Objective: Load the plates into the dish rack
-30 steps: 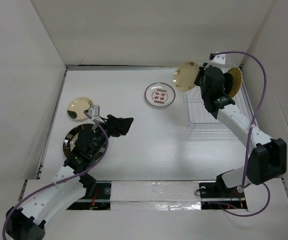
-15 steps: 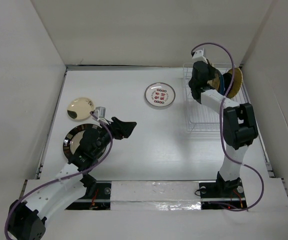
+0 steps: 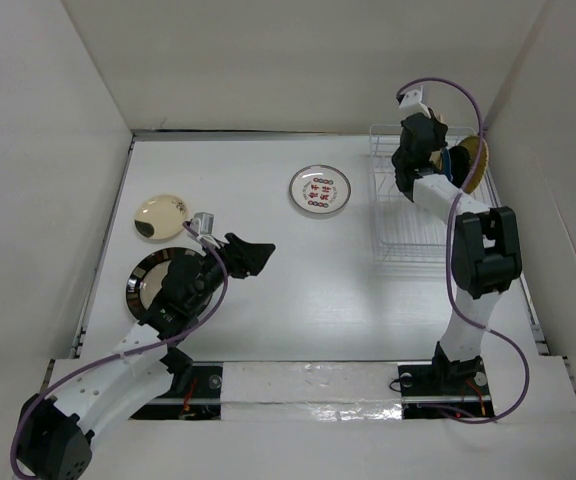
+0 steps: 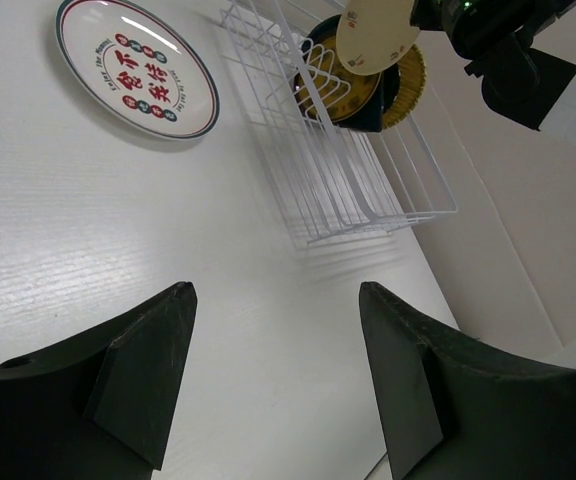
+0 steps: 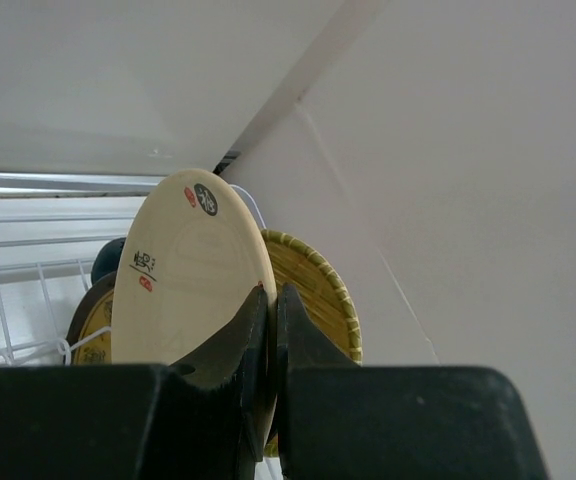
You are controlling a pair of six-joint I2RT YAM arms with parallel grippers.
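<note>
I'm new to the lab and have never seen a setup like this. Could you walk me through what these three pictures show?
These are two robot arms bolted at the near edge of a white table, each ending in a two-finger gripper. The wide picture looks down from above and behind them. The other two come from cameras on the wrists.

The left gripper hovers open and empty over the table. The right gripper is shut on the rim of a cream plate, held upright above the far end of the dish rack. A woven yellow plate and others already stand in the rack.

On the table lie a white plate with red and green marks, a pale dish with a dark patch, and a large dark-rimmed plate partly under the left arm.
</note>
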